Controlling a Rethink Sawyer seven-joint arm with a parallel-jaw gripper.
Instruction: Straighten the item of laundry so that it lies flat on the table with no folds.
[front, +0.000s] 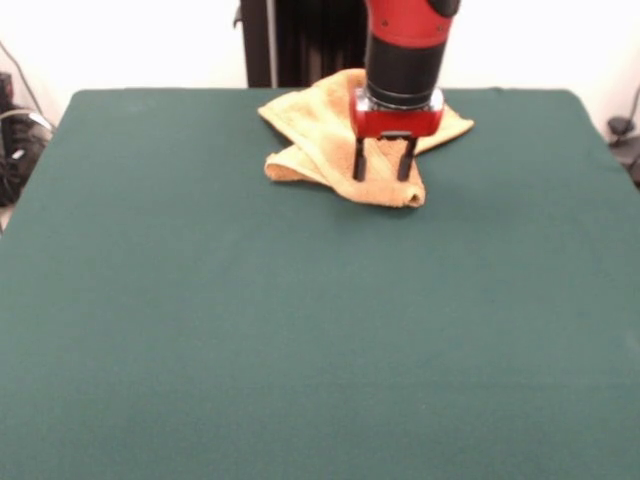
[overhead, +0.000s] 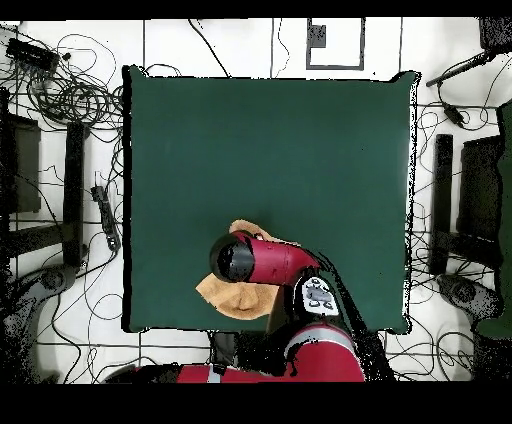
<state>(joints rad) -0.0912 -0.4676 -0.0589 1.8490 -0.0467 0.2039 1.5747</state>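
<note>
The towel (front: 330, 135) lies bunched and folded directly beneath the fingers (front: 359, 160), on the table (front: 300, 330). The gripper (front: 383, 160) stands parted, holding nothing. Step in hand: positioning to grasp. Next: close on a fold edge and draw it outward.

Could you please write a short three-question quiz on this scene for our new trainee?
1. True or false: the towel lies flat with no folds.
2. The gripper is: A) off to one side of the table; B) directly over the towel; C) out of view.
3. Fill in: in the front view the gripper's two fingers stand ____.

Key: 1 false, it is bunched and folded; 2 B; 3 apart.
</note>
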